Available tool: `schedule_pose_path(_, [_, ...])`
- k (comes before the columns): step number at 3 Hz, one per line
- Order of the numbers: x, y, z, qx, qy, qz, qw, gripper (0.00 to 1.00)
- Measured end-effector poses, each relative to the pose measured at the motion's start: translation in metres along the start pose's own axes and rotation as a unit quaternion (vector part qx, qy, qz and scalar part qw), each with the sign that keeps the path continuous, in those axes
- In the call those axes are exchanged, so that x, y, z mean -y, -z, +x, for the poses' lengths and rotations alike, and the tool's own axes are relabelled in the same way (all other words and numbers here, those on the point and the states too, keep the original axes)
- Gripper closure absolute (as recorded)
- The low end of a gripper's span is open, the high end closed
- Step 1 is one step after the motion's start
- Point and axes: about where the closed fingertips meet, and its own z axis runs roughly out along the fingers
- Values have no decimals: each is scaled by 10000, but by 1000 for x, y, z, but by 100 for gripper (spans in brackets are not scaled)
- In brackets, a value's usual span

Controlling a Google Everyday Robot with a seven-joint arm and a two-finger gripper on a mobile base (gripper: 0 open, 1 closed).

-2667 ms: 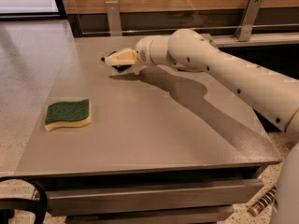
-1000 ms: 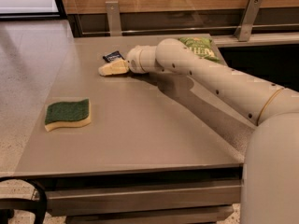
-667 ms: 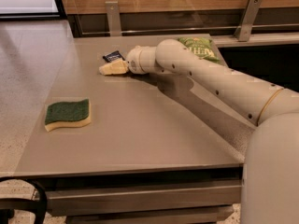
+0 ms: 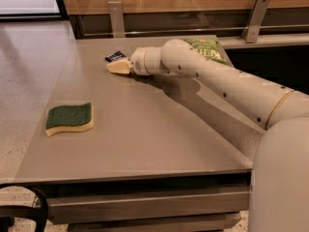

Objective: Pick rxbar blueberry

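Navy-blue wrapper, pale print: the rxbar blueberry (image 4: pixel 114 56) lay flat on the grey counter (image 4: pixel 145 144), in the far-left part of the surface, near the back edge. Its near edge was partly covered by the pincer (image 4: pixel 119 66), so the full outline was not readable. What showed suggested a long axis running roughly across the view, slightly skewed, with the left end nearer the camera.

Pincer: cream-coloured tip, low against the counter, touching or just beside the bar on its near side. The bar lay just beyond and a little left of the tip, toward the back wall. Released, clenched or grasping the bar: cannot tell from this angle. Only one arm (image 4: pixel 217 83) on this rig; it reached in from the lower right, stretched low and diagonally over the counter.

Judgement: the step in hand was the closing-in on the bar. The lift would depend on whether the tip straddled the bar's short width or merely pressed on its edge. A thin flat wrapper could slide toward the back edge if nudged.

Other items: green chip bag (image 4: pixel 208 47) at the far right behind the arm, well apart from the bar. Green-and-yellow sponge (image 4: pixel 70 118) near the left front, well apart and out of the arm's line.
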Motion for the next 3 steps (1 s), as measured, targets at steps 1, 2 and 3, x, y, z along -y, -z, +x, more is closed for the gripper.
schedule_pose_path(1, [0,1,-2,0,0,0,10000,83])
schedule_pose_path(2, [0,2,-5,-1,0,-2,10000,100])
schedule_pose_path(3, [-1,2,-5,0,0,-3,10000,100])
